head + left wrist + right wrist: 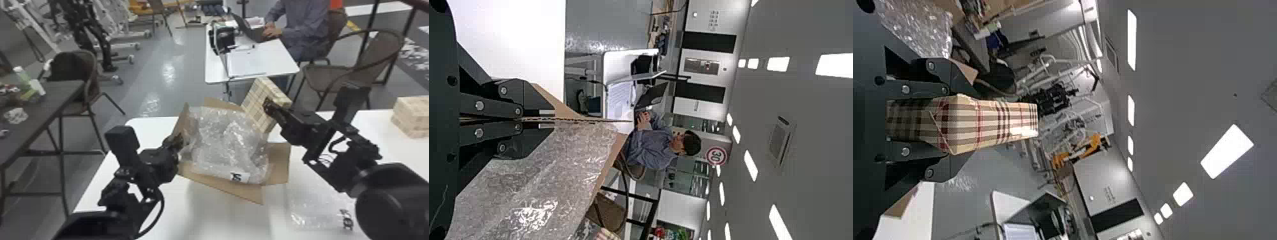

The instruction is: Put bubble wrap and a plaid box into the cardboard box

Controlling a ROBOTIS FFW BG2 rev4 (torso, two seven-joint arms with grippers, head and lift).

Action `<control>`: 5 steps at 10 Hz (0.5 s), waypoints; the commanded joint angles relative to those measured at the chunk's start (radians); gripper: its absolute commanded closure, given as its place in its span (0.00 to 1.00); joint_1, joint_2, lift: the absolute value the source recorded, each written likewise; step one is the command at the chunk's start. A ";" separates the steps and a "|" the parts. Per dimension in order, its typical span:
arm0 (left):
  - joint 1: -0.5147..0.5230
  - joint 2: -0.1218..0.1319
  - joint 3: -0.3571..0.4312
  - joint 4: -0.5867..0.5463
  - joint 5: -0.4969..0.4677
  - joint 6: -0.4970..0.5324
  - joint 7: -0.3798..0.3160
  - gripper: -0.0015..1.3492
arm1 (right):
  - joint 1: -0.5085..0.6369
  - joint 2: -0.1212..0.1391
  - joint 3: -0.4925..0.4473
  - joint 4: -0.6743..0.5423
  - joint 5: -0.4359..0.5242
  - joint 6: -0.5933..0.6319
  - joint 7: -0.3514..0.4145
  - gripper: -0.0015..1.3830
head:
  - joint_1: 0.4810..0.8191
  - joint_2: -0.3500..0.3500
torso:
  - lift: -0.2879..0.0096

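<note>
Right fingers [915, 89] pinch the plaid box [990, 122], tilted at the cardboard box's [281, 162] far right corner; left fingers [491, 106] clamp its left flap [183, 123]. Bubble wrap [223, 143] inside, bulging. Insertion step: next, bring plaid box inward, lower onto wrap, release.

The plaid box [255, 92], between one and two o'clock from the clear, silvery wrap [217, 140], is beige with black and red bands; the carton [281, 159] is brown.
</note>
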State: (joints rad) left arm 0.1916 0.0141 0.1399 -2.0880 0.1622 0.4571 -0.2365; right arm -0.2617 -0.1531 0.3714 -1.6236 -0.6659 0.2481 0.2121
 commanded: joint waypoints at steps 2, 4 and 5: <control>-0.003 0.000 -0.002 0.000 -0.004 0.000 0.000 0.91 | -0.056 0.012 0.038 0.099 -0.080 0.082 0.067 0.72 | 0.37 0.85 | 0.60; -0.001 0.000 0.000 0.000 -0.003 -0.003 0.002 0.91 | -0.073 0.020 0.037 0.140 -0.132 0.195 0.081 0.72 | 0.41 0.88 | 0.60; -0.003 -0.002 0.000 0.000 -0.003 -0.006 0.002 0.91 | -0.085 0.029 0.037 0.177 -0.138 0.240 0.102 0.72 | 0.44 0.89 | 0.60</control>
State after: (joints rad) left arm 0.1888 0.0129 0.1394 -2.0876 0.1591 0.4529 -0.2346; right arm -0.3381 -0.1298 0.4083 -1.4688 -0.7972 0.4578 0.3114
